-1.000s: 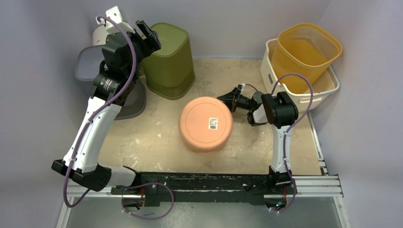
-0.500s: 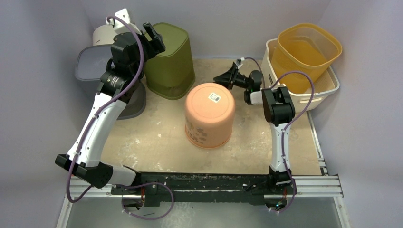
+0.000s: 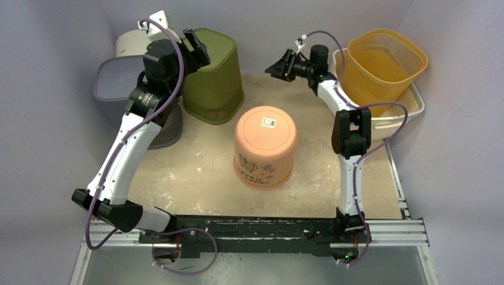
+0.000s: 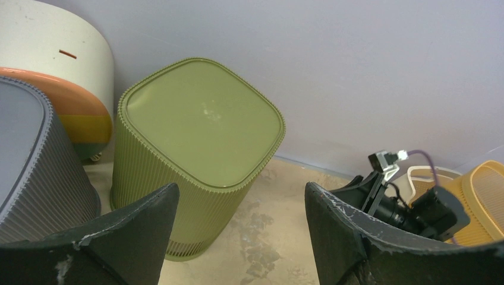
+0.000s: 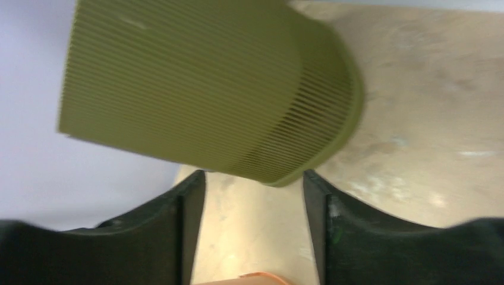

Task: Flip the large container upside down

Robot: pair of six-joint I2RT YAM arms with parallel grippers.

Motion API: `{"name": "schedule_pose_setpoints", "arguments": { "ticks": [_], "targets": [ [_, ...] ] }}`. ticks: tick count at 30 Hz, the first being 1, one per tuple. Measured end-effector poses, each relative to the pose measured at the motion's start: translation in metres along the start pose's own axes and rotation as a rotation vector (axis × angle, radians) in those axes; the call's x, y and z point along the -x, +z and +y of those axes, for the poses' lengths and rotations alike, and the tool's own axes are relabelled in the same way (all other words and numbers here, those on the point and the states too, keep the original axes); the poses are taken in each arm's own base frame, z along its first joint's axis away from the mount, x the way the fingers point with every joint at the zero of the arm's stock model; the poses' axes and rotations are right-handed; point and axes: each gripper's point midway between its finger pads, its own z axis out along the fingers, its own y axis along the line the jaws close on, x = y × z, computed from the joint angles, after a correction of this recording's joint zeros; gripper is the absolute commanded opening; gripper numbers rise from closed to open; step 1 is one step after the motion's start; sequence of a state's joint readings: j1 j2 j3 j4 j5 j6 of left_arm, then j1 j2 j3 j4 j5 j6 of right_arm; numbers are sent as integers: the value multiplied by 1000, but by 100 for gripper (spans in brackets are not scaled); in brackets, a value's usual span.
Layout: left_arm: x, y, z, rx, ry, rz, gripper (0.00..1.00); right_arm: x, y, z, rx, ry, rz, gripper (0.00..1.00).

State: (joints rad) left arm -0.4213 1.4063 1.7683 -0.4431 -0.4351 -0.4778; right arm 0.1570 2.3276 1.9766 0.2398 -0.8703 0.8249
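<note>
The large peach container [image 3: 264, 151] stands upside down in the middle of the table, its flat base with a barcode label facing up and its rim on the table. Its edge shows at the bottom of the right wrist view [image 5: 249, 279]. My right gripper [image 3: 279, 64] is open and empty, raised near the back wall, well apart from the container. In its own view the right gripper [image 5: 252, 225] points at the green bin. My left gripper [image 3: 196, 47] is open and empty, above the green bin's top; in its own view the left gripper [image 4: 241, 231] holds nothing.
A ribbed green bin [image 3: 211, 74] stands upside down at the back left [image 4: 196, 136] [image 5: 208, 89]. A grey bin [image 3: 116, 83] and a white striped container [image 3: 128, 41] are left of it. A yellow basket [image 3: 383, 65] sits in a white tray [image 3: 410, 110] at the back right.
The peach container went from tilted towards the camera to resting flat on its rim. My right gripper let go of its side and rose to the back. The left arm shifted slightly.
</note>
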Motion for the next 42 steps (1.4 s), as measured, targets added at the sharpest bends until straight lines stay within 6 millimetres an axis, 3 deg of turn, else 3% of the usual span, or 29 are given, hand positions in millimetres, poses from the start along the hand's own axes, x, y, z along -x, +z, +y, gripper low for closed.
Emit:
{"name": "schedule_pose_setpoints", "arguments": {
  "ticks": [3,7,12,16,21,27,31,34,38,42],
  "targets": [
    [-1,0,-2,-11,0,5,75,20,-11,1,-146,-107,-35,99],
    [-4,1,-4,-19,3,16,75,39,-44,8,-365,-249,-70,100],
    [-15,8,-6,-26,20,54,75,45,-110,30,-649,-400,-94,100],
    [-22,10,-8,-33,39,86,75,14,-161,44,-831,-449,-51,100],
    [-17,10,-15,-59,46,91,75,-58,-212,43,-1005,-449,100,100],
    [-12,9,-22,-84,57,98,75,-125,-245,51,-1065,-418,261,100],
    [-13,12,-28,-108,75,116,75,-151,-251,58,-1060,-416,334,100],
    [-16,12,-33,-130,84,140,75,-168,-242,58,-1019,-416,405,100],
    [-14,9,-41,-173,86,157,75,-188,-215,57,-899,-397,509,100],
    [-9,4,-48,-207,78,153,75,-184,-162,70,-702,-386,554,100]
  ]
}}
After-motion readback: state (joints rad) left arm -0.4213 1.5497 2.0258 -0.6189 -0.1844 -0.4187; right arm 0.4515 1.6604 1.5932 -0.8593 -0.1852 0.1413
